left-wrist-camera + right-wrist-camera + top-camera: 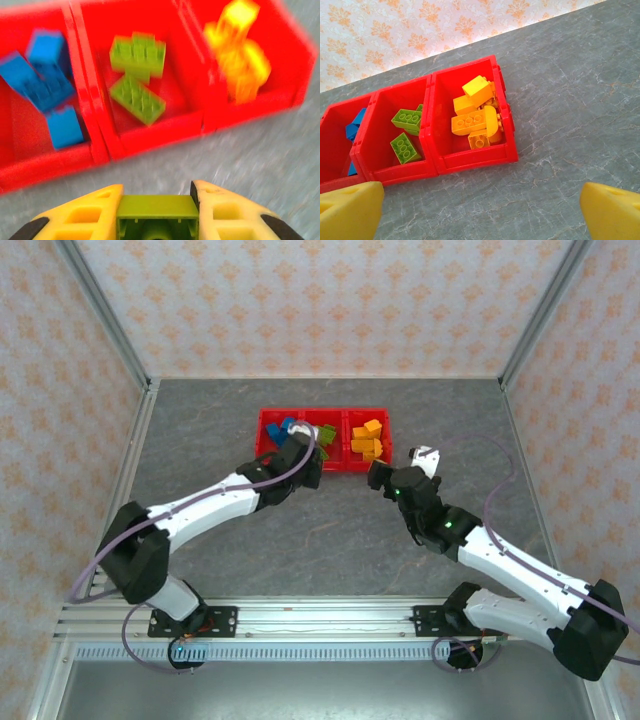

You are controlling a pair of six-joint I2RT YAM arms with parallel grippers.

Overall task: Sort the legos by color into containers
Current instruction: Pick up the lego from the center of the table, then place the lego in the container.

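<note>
Left claw is clamped on a green lego, just short of the containers. We should carry it over the middle bin, clear the front wall, then release. Right claw gapes, empty. Left wrist view blurs the orange legos; right wrist view has them sharp.
</note>
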